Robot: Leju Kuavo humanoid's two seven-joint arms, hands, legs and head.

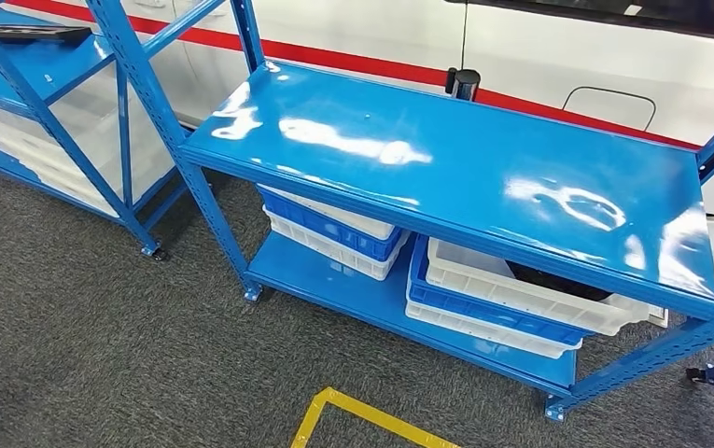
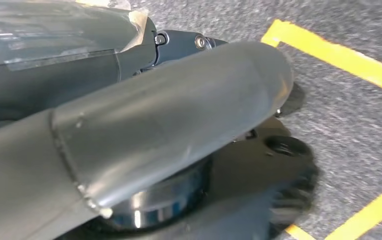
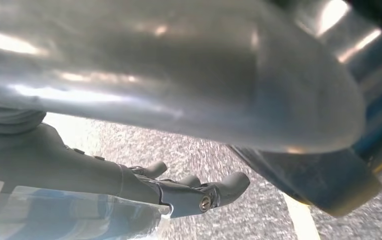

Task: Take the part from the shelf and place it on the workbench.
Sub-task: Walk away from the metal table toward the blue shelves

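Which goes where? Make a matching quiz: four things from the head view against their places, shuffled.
Things:
1. bins
2. yellow tape
3. black cylinder
4. dark item

Places:
A. on the floor
B. under the near rack top, on its low shelf
C. on top of the left rack
D. behind the near rack's far edge

Pairs: 1-B, 2-A, 3-D, 4-C

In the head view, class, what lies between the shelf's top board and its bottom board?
Stacked white and blue bins: one stack left, another right, seen in the head view.
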